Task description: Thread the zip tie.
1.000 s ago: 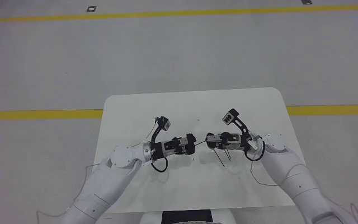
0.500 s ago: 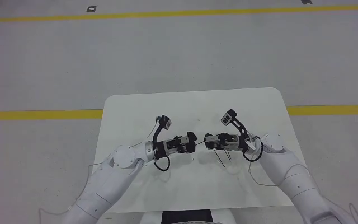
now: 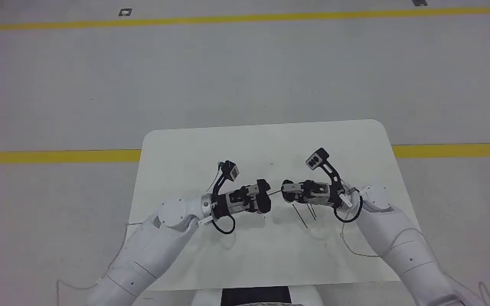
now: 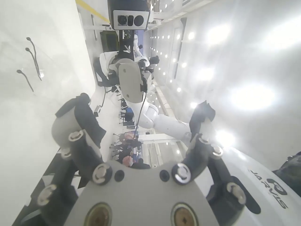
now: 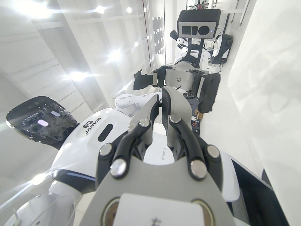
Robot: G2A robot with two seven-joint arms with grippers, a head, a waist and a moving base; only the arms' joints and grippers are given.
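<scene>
Over the middle of the white table (image 3: 184,153) my two grippers face each other tip to tip. My left gripper (image 3: 262,198) (image 4: 141,105) stands wide open, and its dark fingertips (image 4: 80,104) have the end of a thin zip tie between them. Just in front of it is my right gripper (image 3: 287,191) (image 5: 160,95), whose fingers (image 5: 150,105) are pressed almost together. They hold the zip tie, which stretches across to the left gripper. In the right wrist view the left gripper's open pads (image 5: 209,92) straddle the right gripper's tip. Three dark zip ties (image 3: 306,216) (image 4: 35,62) lie loose on the table under the right arm.
The table's back edge (image 3: 268,126) lies beyond the arms, with bare grey floor and a yellow line (image 3: 69,156) past it. Thin cables (image 3: 218,227) hang from the left forearm over the tabletop.
The left arm has shifted a little to the right, narrowing the gap to the right gripper. The right arm has barely moved.
</scene>
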